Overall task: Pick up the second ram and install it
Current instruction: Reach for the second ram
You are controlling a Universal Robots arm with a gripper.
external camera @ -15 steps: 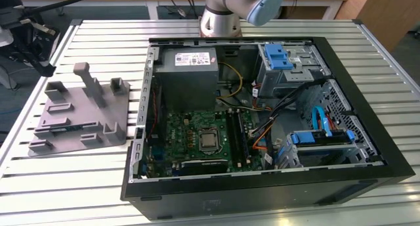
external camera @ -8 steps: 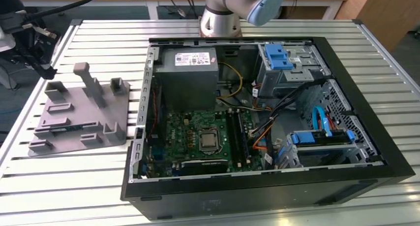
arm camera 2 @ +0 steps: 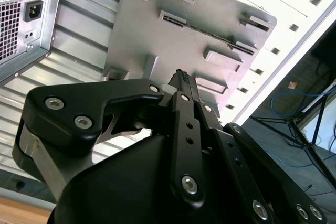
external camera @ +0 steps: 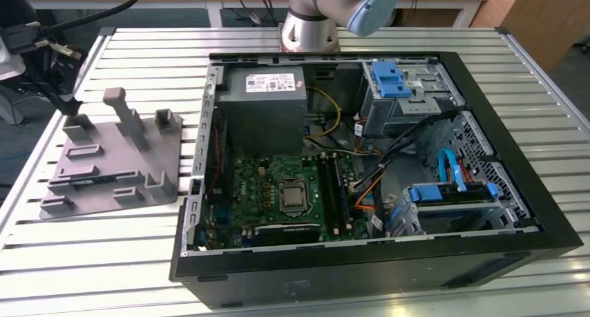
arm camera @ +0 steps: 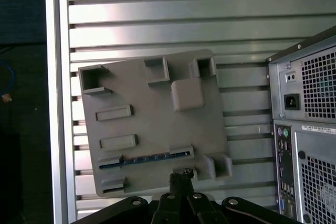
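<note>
Above the grey plastic tray (arm camera: 152, 127), the end effector (arm camera: 181, 176) hangs closed, empty; the dark blue-green ram stick (arm camera: 144, 159) lies unpicked.

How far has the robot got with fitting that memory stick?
Barely begun. The second ram lies in its slot on the grey holder tray, outside the computer case. The gripper hovers shut near the stick, holding nothing. Both lifting it and installing it are not yet done.

Shot from high, off the arm, in the exterior view, angled down over open computer case (external camera: 369, 270) on slatted tabletop (external camera: 129, 262); closer in both wrist views, past the end effector (arm camera: 181, 174) (arm camera 2: 181, 75), onto grey fixture (arm camera: 157, 124) (arm camera 2: 210, 30) (external camera: 110, 158) shared by all three.
</note>
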